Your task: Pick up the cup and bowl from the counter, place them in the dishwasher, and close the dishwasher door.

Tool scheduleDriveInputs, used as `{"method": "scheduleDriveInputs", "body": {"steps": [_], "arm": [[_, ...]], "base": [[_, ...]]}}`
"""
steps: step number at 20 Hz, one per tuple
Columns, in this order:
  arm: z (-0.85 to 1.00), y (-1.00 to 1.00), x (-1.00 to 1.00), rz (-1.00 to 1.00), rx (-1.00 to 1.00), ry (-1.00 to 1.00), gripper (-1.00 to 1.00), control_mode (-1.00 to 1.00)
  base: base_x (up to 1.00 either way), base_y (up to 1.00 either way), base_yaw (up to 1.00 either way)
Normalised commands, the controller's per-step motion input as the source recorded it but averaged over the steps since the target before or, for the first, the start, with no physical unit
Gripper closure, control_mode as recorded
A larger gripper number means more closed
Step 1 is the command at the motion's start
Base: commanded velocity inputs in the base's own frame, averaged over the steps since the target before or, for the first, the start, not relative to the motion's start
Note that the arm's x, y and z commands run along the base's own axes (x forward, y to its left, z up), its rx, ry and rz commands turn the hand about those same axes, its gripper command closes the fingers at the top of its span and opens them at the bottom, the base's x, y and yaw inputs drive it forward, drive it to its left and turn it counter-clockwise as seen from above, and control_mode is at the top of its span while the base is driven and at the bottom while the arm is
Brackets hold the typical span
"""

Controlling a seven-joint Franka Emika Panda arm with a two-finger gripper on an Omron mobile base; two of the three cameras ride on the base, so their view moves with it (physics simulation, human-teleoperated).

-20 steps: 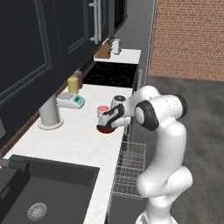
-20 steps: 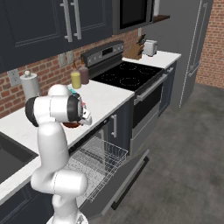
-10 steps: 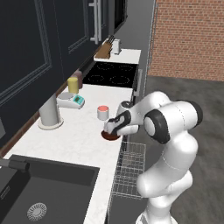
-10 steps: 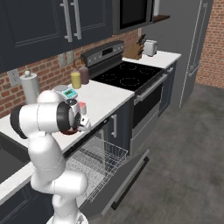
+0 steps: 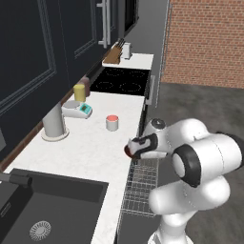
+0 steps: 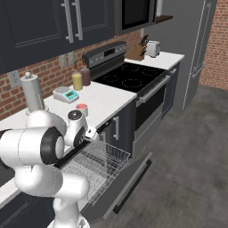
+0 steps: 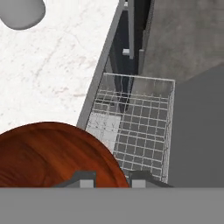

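Observation:
My gripper (image 5: 130,149) is shut on the rim of the glossy reddish-brown bowl (image 5: 128,151), holding it at the counter's front edge. In the hand view the bowl (image 7: 52,155) fills the lower left, above the fingertips (image 7: 83,177). To its right and below lies the pulled-out wire rack (image 7: 135,127) of the dishwasher. The cup (image 5: 112,122), pale grey with a salmon-red rim, stands upright on the white counter (image 5: 86,143), behind and left of the gripper. The dishwasher door (image 6: 133,176) hangs open under the rack (image 6: 100,161). In the right base view my gripper (image 6: 91,133) hovers over the rack's inner edge.
A tall grey cylinder on a round base (image 5: 54,123), a kitchen scale (image 5: 77,109) and a yellow cylinder (image 5: 79,92) stand at the back of the counter. The black sink (image 5: 43,209) is at the near left, and the black stove (image 5: 119,81) lies beyond the counter.
The arm has carried the bowl from above the counter, near the cup, out to the counter's front edge above the rack. The cup has stayed where it was.

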Motion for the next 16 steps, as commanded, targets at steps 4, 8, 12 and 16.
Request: {"method": "scheduleDriveInputs", "body": {"steps": [4,8,12,16], "arm": [[0.28,-0.6,-0.47,-0.07,0.0,-0.04,1.0,-1.0],[0.23,-0.6,-0.38,-0.01,0.0,-0.01,1.0,-1.0],[0.11,-0.46,-0.29,0.02,0.0,0.0,1.0,-1.0],[0.01,-0.25,-0.16,0.16,0.0,0.0,1.0,-1.0]], "base": [[0.0,0.0,0.0],[0.0,0.0,0.0],[0.0,0.0,0.0],[0.0,0.0,0.0]]}}
